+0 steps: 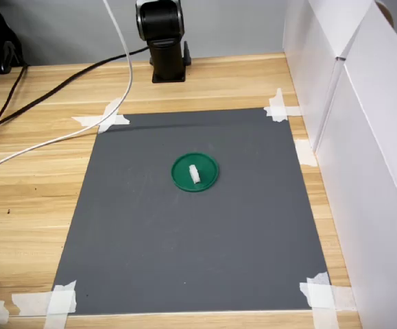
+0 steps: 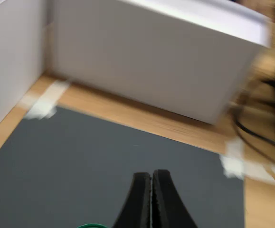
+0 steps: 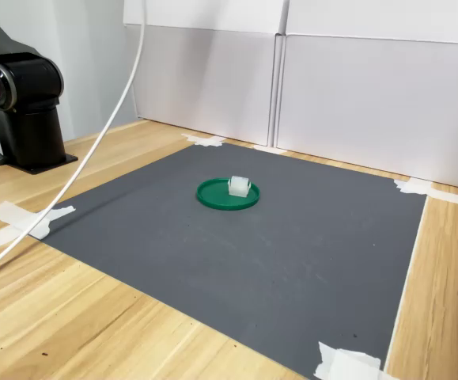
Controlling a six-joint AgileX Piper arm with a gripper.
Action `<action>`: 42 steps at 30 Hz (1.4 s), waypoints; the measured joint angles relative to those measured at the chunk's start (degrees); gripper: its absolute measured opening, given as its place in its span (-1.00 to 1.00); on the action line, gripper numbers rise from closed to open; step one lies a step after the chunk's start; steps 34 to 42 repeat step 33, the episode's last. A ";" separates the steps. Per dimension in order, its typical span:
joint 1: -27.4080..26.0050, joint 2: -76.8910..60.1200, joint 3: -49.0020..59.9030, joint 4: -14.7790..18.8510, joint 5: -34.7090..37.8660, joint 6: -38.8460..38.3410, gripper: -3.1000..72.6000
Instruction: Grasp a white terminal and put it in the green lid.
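The green lid [image 1: 195, 172] lies flat near the middle of the dark grey mat [image 1: 191, 233]. The white terminal [image 1: 194, 174] rests inside the lid. In the second exterior view the same lid [image 3: 227, 195] holds the terminal [image 3: 239, 187] toward its far side. My gripper [image 2: 151, 179] shows only in the wrist view, raised above the mat, its two black fingers pressed together with nothing between them. A sliver of the lid's green rim [image 2: 92, 225] peeks in at that picture's edge. Neither exterior view shows the gripper.
White foam boards [image 1: 363, 123] wall off the first exterior view's right side. The arm's black base [image 1: 164, 41] stands on the wooden table behind the mat. Black and white cables [image 1: 81, 123] trail across the table. White tape strips [image 1: 61, 299] hold the mat's corners.
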 joint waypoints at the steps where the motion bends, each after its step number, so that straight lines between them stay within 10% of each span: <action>1: -1.61 -1.76 1.33 -0.07 -0.31 1.35 -0.96; 10: -9.84 -12.65 12.50 -0.07 -1.27 3.29 -0.96; 42: -9.92 -30.52 33.68 -0.01 3.04 3.29 -0.96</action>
